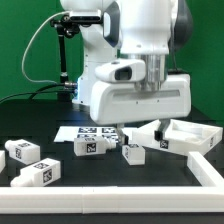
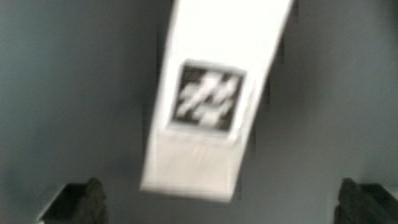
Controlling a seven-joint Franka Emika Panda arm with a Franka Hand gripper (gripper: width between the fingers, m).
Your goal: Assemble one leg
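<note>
In the wrist view a leg, a white oblong block with a black-and-white tag, lies on the dark table. It sits a little tilted, between and just beyond my fingertips. My gripper is open, with dark fingertips wide apart on either side of the leg's near end and not touching it. In the exterior view the gripper hangs above the table near one leg; its fingers are visible below the white hand. Several more legs lie loose, such as one in the middle and one beside it.
The large white rimmed tray-like piece lies at the exterior view's right. The marker board lies flat behind the legs. Two more legs lie at the exterior view's left. A white rail runs along the front right.
</note>
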